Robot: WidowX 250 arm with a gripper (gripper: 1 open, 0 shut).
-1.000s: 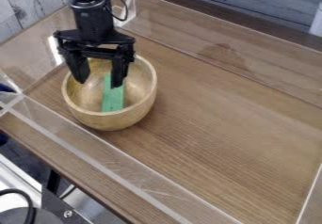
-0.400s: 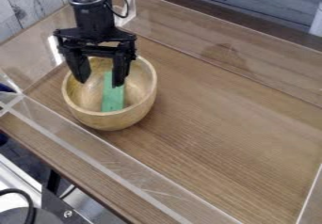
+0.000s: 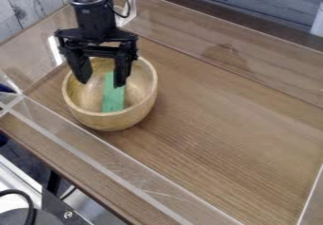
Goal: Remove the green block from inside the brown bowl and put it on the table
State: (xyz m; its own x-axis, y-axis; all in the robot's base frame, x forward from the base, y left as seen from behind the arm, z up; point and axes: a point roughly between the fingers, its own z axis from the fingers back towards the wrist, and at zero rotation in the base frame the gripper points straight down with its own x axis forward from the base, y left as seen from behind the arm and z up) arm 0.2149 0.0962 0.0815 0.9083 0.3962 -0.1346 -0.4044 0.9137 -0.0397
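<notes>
The brown bowl (image 3: pixel 139 109) sits on the table (image 3: pixel 228 115) at the left. Inside it the green block (image 3: pixel 115 99) leans against the inner wall, its upper end hidden behind one finger. My gripper (image 3: pixel 101 76) hangs straight down into the bowl, open wide. One black finger is left of the block's top and the other fingertip (image 3: pixel 121 78) stands right at the block's upper end. Nothing is gripped between the fingers.
Clear acrylic walls (image 3: pixel 76 144) run along the table's near and far edges. A broad stretch of wood-grain tabletop lies to the right of the bowl. Dark cables (image 3: pixel 19 205) hang below the front left corner.
</notes>
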